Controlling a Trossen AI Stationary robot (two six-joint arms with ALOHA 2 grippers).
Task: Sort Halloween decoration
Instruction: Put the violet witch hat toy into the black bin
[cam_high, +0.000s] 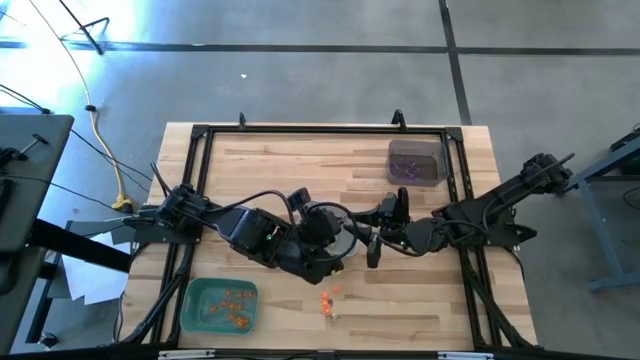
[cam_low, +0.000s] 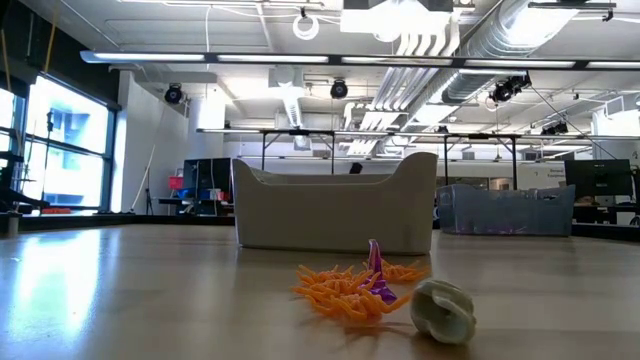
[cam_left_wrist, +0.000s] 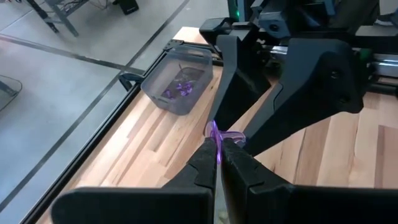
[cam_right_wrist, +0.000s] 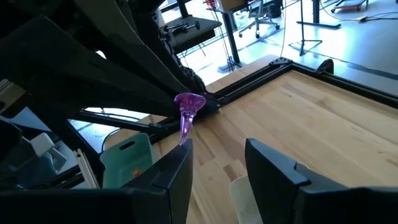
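Wooden tabletop, mid-table: the left gripper (cam_left_wrist: 219, 163) pinches a purple trinket (cam_left_wrist: 217, 134) between closed fingers, facing the right gripper (cam_right_wrist: 214, 165), whose jaws stand apart and empty. The trinket looks light, thin, probably bendy plastic, best taken by its narrow stem; orange ones (cam_high: 328, 299) lie loose nearby.

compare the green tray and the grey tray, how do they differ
Colour: the green tray is teal green, the grey tray translucent grey.
Contents: the green tray holds orange trinkets, the grey tray purple trinkets.
Place: the green tray sits at the near left corner by the left arm, the grey tray at the far right by the right arm.
Both are small, open-topped and rest on the wooden table.
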